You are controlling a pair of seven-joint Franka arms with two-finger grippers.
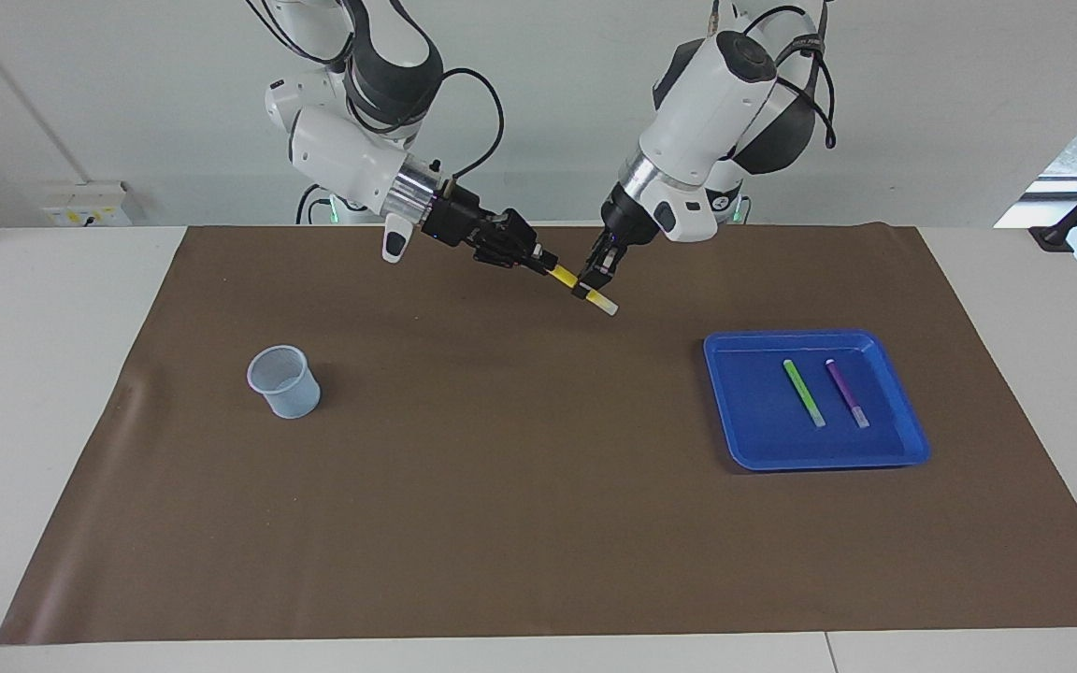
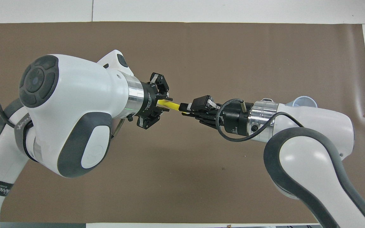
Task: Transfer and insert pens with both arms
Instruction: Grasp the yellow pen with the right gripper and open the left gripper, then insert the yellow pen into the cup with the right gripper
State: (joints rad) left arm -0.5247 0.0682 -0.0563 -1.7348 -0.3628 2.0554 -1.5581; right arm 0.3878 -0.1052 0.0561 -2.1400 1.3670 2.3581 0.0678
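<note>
Both grippers meet in the air over the brown mat, near the middle of it, with the yellow pen spanning between them. The right gripper is clamped on the pen's yellow end; the left gripper reaches down with its fingers around the pen close to the pale cap, which pokes out below them. I cannot tell whether the left fingers are actually pressing on it. From overhead the pen runs level between the left gripper and the right gripper.

Two more pens lie side by side in the blue tray toward the left arm's end: green and purple. A pale cup stands upright on the mat toward the right arm's end.
</note>
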